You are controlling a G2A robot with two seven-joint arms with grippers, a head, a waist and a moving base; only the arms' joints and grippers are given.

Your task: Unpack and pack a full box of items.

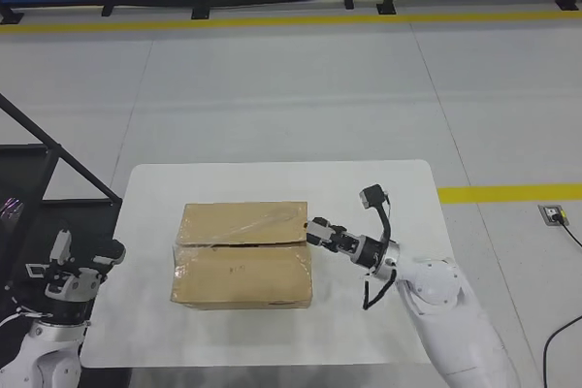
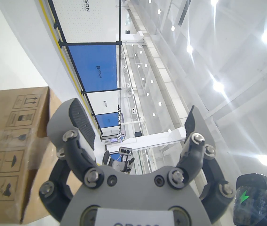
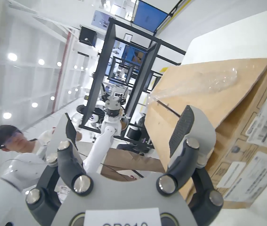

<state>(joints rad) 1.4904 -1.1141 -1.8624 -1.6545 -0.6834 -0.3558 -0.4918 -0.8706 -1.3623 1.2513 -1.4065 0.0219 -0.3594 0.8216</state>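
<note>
A brown cardboard box [image 1: 242,254] lies in the middle of the white table [image 1: 388,194], its two top flaps down, with a dark gap in the seam at its right end. Loose clear tape [image 3: 194,81] wrinkles across the top. My right gripper [image 1: 320,235] is at that right end by the seam, open; in its wrist view the gripper [image 3: 124,130] has one finger [image 3: 182,128] against the box's top edge [image 3: 218,95]. My left gripper [image 1: 85,250] is open beyond the table's left edge, empty, pointing upward [image 2: 135,123], with the box's labelled side [image 2: 13,142] beside it.
A black metal frame [image 1: 19,165] stands off the table's left side. Bare tabletop lies around the box on all sides, widest at the right and front. A cable and floor socket [image 1: 553,215] are on the floor at the right.
</note>
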